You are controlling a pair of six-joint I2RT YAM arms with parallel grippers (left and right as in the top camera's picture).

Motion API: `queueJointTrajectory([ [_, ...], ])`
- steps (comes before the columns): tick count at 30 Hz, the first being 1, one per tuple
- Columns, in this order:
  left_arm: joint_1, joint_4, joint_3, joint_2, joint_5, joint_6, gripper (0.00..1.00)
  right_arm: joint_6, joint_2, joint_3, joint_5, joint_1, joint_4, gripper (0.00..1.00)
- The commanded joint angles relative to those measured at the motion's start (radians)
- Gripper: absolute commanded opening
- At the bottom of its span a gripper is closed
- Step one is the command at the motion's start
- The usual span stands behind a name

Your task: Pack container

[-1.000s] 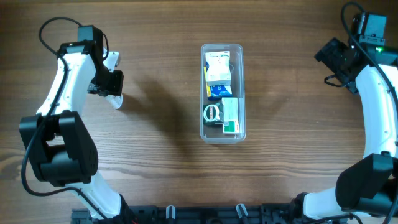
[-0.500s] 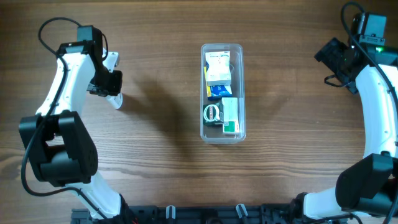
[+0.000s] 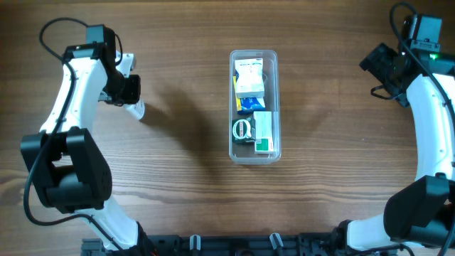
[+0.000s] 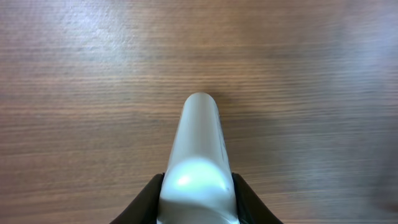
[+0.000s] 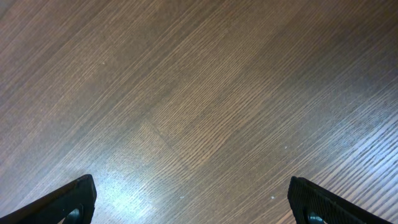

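The wooden surface (image 3: 185,163) carries the container (image 3: 231,146) at its middle, nearly full, so the white tube (image 4: 198,137) pinched by the fingers of the left gripper (image 4: 198,202) near the left edge may jam on entry, while the right gripper (image 5: 193,208) holds its fingers spread and empty.

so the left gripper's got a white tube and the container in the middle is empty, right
Not quite: the container is not empty. The overhead view shows several items packed in it, among them a white box and a green and white box. The rest holds: the left gripper is shut on a white tube, as the left wrist view shows.
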Motion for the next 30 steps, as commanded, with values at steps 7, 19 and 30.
queueJointTrajectory([
  [7, -0.130, -0.025, 0.087, -0.240, 0.133, -0.066, 0.23, 0.008, 0.007, -0.003, 0.018, 0.002, 0.000, 1.00],
  [19, -0.708, -0.027, 0.086, -0.426, 0.127, -0.113, 0.25, 0.008, 0.007, -0.003, 0.018, 0.002, 0.001, 1.00],
  [30, -0.867, -0.010, 0.084, -0.245, 0.136, -0.079, 0.25, 0.008, 0.007, -0.003, 0.018, 0.002, 0.003, 1.00],
])
